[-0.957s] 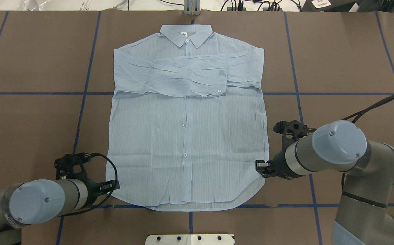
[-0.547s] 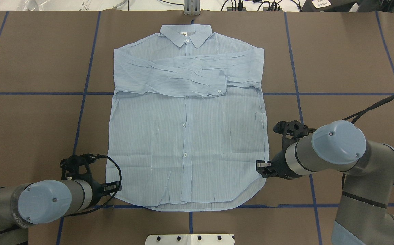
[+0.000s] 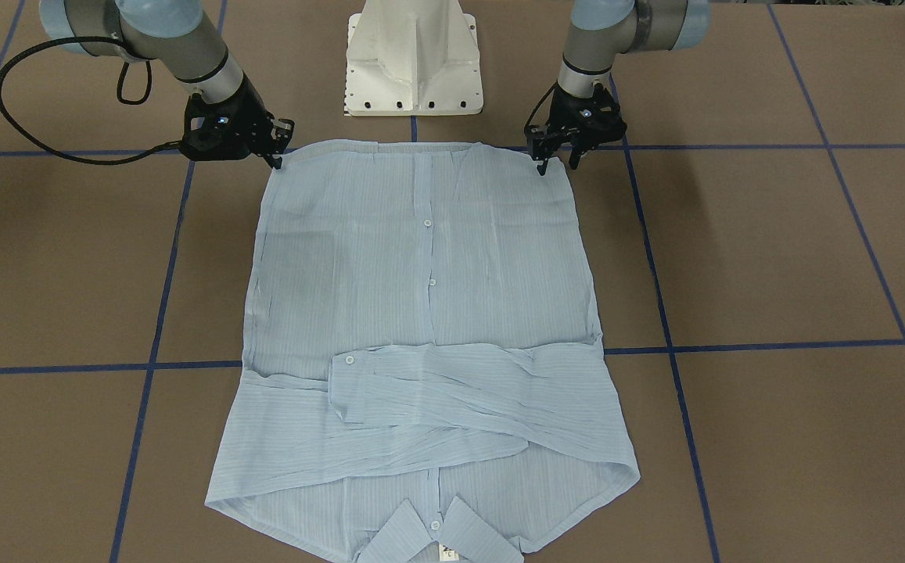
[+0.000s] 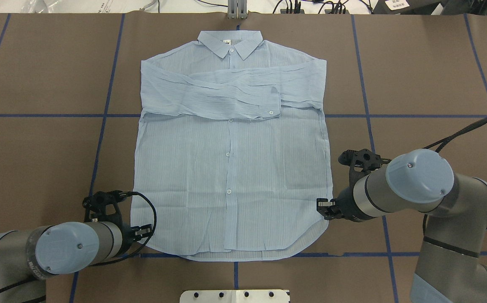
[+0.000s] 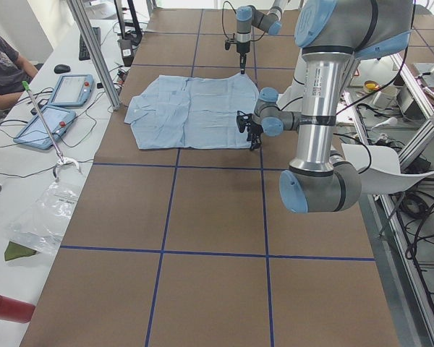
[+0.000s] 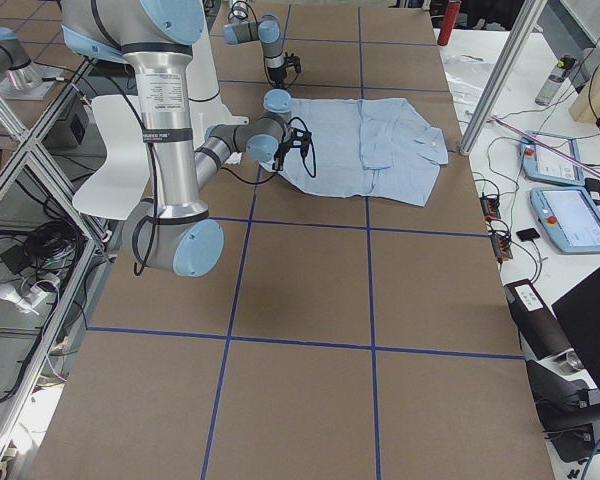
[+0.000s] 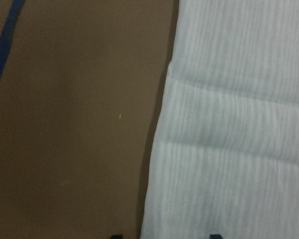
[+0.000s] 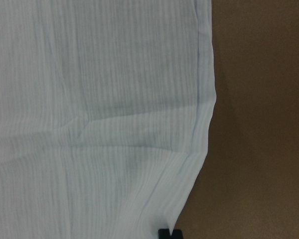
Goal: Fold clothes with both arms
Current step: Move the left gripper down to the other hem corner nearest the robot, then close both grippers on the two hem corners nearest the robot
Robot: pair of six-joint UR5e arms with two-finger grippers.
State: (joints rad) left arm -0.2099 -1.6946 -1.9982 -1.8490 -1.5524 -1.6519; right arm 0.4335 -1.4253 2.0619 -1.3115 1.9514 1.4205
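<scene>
Flanking the shirt (image 4: 230, 168) at its hem, left gripper (image 3: 556, 166) gaped astride one edge, right gripper (image 3: 274, 160) pinched the other; brown table (image 4: 416, 75) spread wide around, white pedestal (image 3: 413, 62) behind.

One camera looks forward and down from above the robot (image 3: 413, 62), another steeply down from across the table (image 3: 773, 250), both taking in the whole shirt (image 4: 230, 168). Two farther ones look along the table from its ends. Each wrist camera hangs very close over a shirt edge, apparently near the hem.
</scene>
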